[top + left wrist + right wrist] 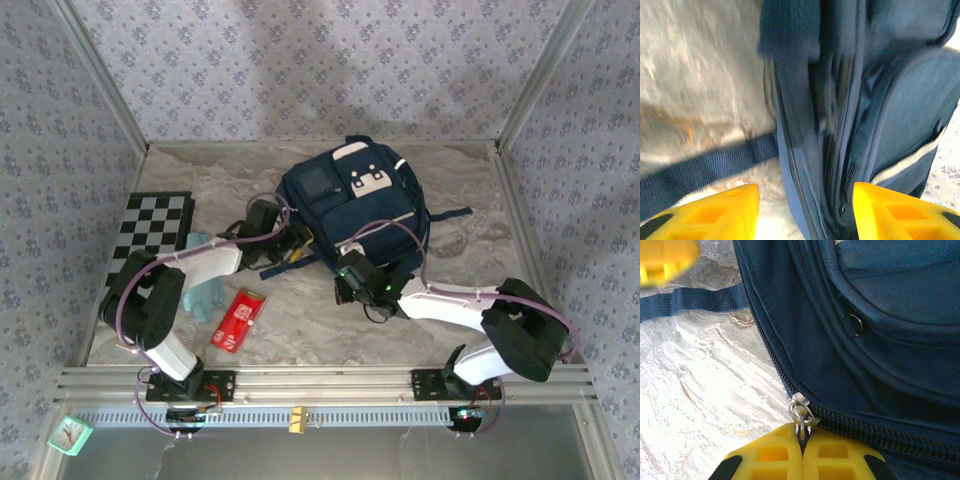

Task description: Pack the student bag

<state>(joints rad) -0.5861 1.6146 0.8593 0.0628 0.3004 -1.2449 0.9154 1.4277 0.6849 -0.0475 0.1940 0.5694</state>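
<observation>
The student bag (350, 205), navy with white trim and a white buckle patch, lies flat in the middle of the table. My left gripper (296, 246) is at its near-left edge. In the left wrist view it (805, 210) stands open, its yellow fingers (730, 210) apart on either side of the bag's zippered edge (840, 150), gripping nothing. My right gripper (346, 273) is at the bag's near edge. It (802, 435) is shut on the metal zipper pull (801, 412) of the bag (880, 340); the zipper to its right looks closed.
A dark strap (690, 302) trails from the bag across the marble table (300, 330). A red packet (237, 319) and a pale teal cloth (200, 290) lie near the left arm. A checkerboard (155, 222) sits at far left. Patterned walls enclose the table.
</observation>
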